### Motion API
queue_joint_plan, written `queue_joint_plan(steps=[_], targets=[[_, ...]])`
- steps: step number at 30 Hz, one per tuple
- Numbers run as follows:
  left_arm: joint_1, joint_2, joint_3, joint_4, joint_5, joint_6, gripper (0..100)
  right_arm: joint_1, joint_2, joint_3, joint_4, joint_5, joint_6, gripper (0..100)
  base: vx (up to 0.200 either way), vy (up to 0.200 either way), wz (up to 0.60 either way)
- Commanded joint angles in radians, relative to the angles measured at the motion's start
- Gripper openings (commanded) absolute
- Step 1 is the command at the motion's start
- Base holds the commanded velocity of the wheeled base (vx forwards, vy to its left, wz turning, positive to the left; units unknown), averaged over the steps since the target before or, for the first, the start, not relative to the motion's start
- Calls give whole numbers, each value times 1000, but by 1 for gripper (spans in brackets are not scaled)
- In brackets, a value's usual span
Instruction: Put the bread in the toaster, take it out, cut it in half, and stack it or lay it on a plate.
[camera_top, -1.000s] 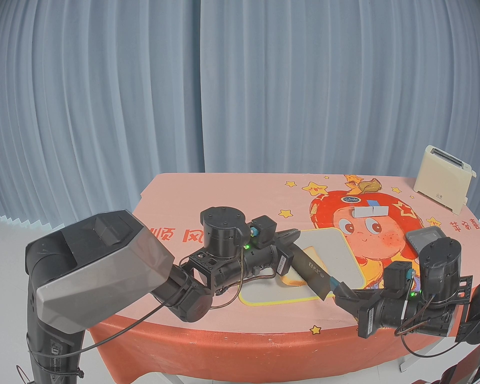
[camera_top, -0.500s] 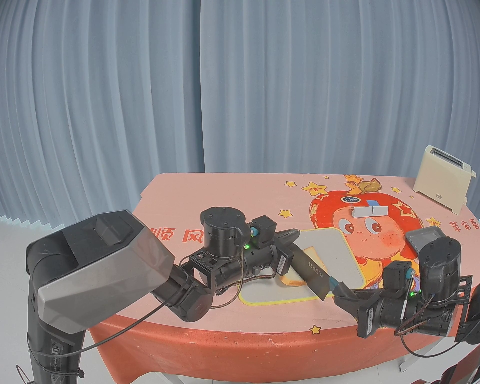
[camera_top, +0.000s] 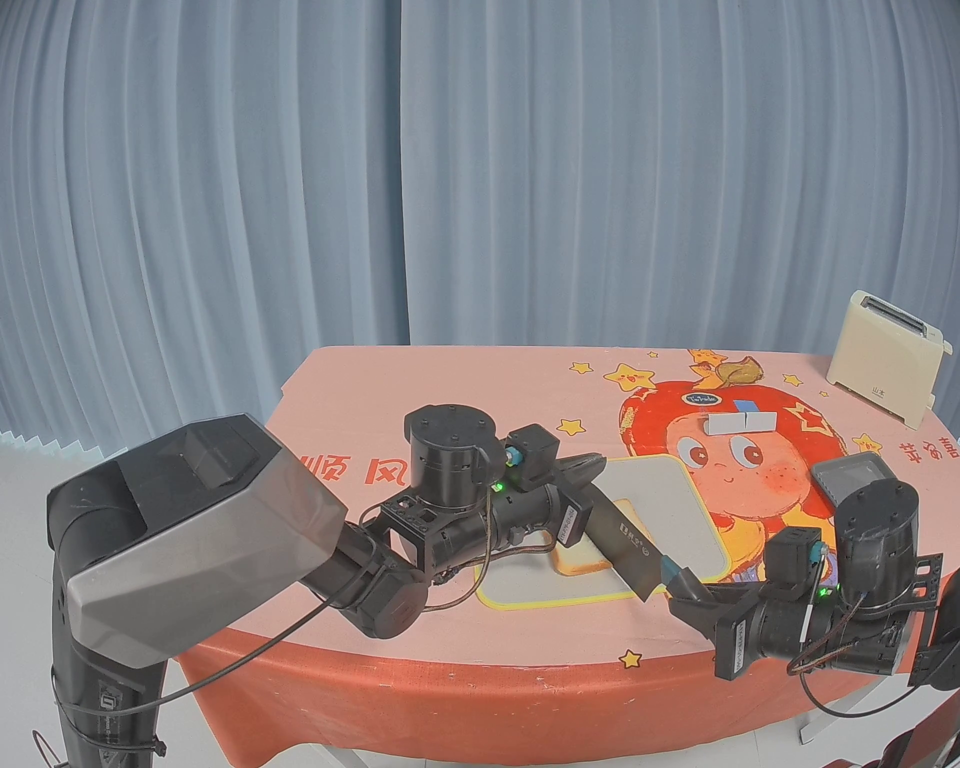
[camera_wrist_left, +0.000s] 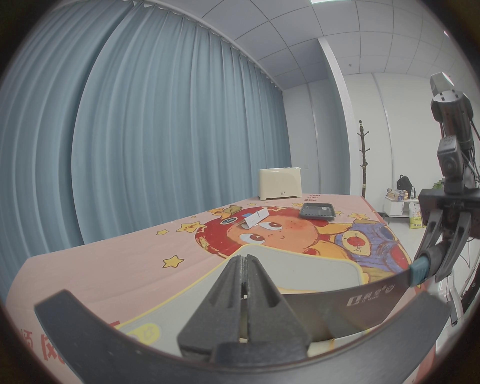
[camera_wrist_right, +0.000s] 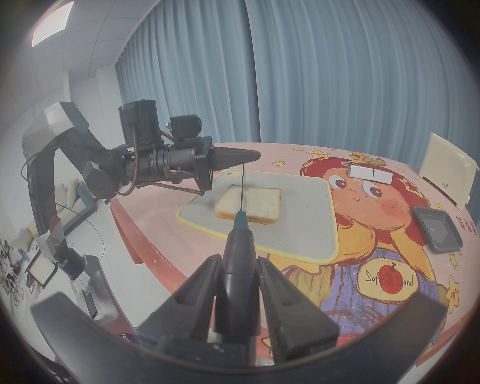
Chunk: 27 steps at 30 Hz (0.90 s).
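The right gripper (camera_wrist_right: 239, 265) is clamped on the handle of a knife (camera_top: 620, 545), low over the near edge of the surface (camera_top: 450, 390). The blade stands on edge and runs across the middle of the bread (camera_wrist_right: 257, 202); whether it touches the slice cannot be told. The bread lies flat on the near left part of a cutting board (camera_wrist_right: 305, 225). The left gripper (camera_top: 590, 465) has its fingers pressed together and hangs just above the board, beside the bread's far left edge and near the knife tip. The toaster (camera_top: 888, 358) stands at the far right corner, well apart. A dark tray (camera_wrist_right: 437, 227) sits right of the board.
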Motion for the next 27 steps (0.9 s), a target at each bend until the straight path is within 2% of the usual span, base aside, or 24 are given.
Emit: queue_joint_plan(steps=[1,9,19,23,27], targets=[[18,20,18,-8,2,0,0,0,-3,-6,-1,0,1,0,0,0,0],[22,46,20,-6,4,0,0,0,-1,-52,-3,0,10,0,0,0,0],[22,35,-11,-17,5,-2,0,-5,5,-46,-1,0,8,0,0,0,0],[22,-5,-34,-19,27,-6,0,-5,5,-44,-1,0,7,0,0,0,0],[22,-40,-43,-22,28,-9,0,-5,5,-42,0,0,4,0,0,0,0]])
